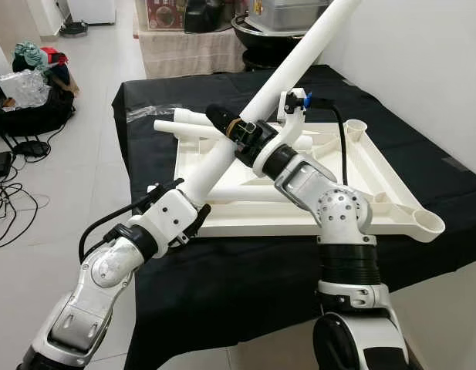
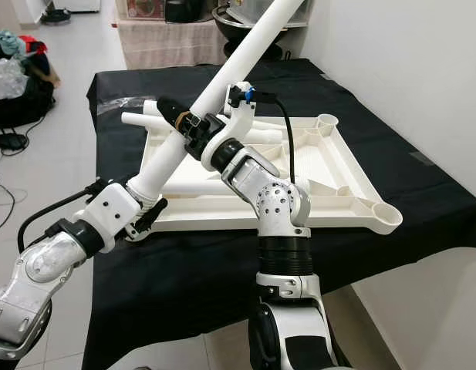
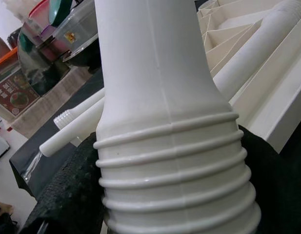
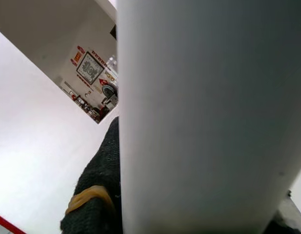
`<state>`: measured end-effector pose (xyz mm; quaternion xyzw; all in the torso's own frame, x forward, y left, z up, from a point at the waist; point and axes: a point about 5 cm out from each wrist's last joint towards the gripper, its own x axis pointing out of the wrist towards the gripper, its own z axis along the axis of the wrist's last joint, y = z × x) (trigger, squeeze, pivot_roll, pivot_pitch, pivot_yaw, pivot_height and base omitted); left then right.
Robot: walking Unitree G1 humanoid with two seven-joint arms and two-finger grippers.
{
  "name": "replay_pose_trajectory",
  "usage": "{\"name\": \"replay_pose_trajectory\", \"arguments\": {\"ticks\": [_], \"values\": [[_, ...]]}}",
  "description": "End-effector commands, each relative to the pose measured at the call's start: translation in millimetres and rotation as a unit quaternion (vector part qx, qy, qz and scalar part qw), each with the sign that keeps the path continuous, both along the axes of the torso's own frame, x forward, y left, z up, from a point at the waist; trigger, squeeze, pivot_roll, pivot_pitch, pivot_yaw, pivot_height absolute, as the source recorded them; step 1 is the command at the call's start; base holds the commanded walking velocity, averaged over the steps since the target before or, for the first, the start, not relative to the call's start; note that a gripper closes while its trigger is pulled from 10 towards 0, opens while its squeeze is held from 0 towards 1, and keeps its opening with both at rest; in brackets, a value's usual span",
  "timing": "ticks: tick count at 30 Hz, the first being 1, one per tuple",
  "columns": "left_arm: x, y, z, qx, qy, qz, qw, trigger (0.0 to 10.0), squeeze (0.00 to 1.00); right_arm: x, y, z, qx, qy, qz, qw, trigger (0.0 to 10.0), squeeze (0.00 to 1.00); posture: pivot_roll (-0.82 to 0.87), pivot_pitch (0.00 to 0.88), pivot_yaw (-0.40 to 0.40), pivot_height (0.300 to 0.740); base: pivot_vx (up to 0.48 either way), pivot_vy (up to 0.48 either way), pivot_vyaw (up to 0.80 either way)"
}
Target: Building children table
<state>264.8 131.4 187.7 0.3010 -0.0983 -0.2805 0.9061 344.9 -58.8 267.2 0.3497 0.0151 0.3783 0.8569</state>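
A: What are the hands doing?

B: The left hand (image 1: 193,212) is closed around the threaded end of a long white table leg (image 1: 288,69); the left wrist view shows the black pads (image 3: 67,195) pressed on the ridges. The right hand (image 1: 236,131) grips the same leg higher up, near the middle of it.

A: Where is the leg?

B: It is lifted in the air above the upturned white tabletop (image 1: 376,173), which lies on the desk with the black cloth (image 1: 222,285). Its long axis is slanted: the threaded end points down toward the robot, the plain end points up and away to the right.

A: Which step is this?

B: I think a leg is being prepared for fitting. Other legs (image 1: 180,127) lie on the tabletop, not yet mounted. The next move probably calls for turning the leg so the threads face a corner socket (image 1: 427,223), then screwing it in.
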Motion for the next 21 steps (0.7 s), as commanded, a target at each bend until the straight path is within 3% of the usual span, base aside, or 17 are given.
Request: {"name": "replay_pose_trajectory", "arguments": {"ticks": [1, 3, 4, 15, 16, 21], "values": [[-6.1, -14.7, -6.6, 0.02, 0.015, -0.048, 0.999, 10.0, 0.15, -0.4, 6.6, 8.9, -0.004, -0.01, 0.008, 1.0, 0.0, 0.0, 0.05, 0.036, -0.044, 0.74, 0.0, 0.0, 0.0], [-6.0, -14.4, -7.7, 0.02, 0.018, -0.048, 0.999, 10.0, 0.15, -0.5, 6.7, 8.8, -0.003, -0.009, 0.008, 1.0, 0.0, 0.0, 0.05, 0.034, -0.043, 0.74, 0.0, 0.0, 0.0], [-6.9, -14.5, -8.8, 0.015, 0.023, -0.052, 0.998, 10.0, 1.0, -0.6, 6.7, 8.5, -0.003, -0.009, 0.008, 1.0, 0.0, 0.0, 0.05, 0.029, -0.043, 0.74, 0.0, 0.0, 0.0], [-1.0, -6.8, -5.5, 0.034, 0.001, -0.017, 0.999, 10.0, 1.0, -0.1, 4.9, 6.8, -0.002, -0.012, -0.002, 1.0, 0.0, 0.0, 0.05, 0.017, -0.042, 0.74, 0.0, 0.0, 0.0], [2.1, -1.7, -3.4, 0.043, -0.01, -0.001, 0.999, 10.0, 0.0, 0.4, 4.6, 7.1, -0.005, -0.015, -0.004, 1.0, 0.0, 0.0, 0.05, 0.017, -0.042, 0.74, 0.0, 0.0, 0.0], [13.2, 17.6, 5.9, 0.048, -0.036, 0.051, 0.997, 10.0, 0.0, 2.7, 2.1, 5.9, -0.036, -0.031, -0.017, 0.999, 0.0, 0.0, 0.06, 0.01, -0.047, 0.74, 0.0, 0.0, 0.0]]}}
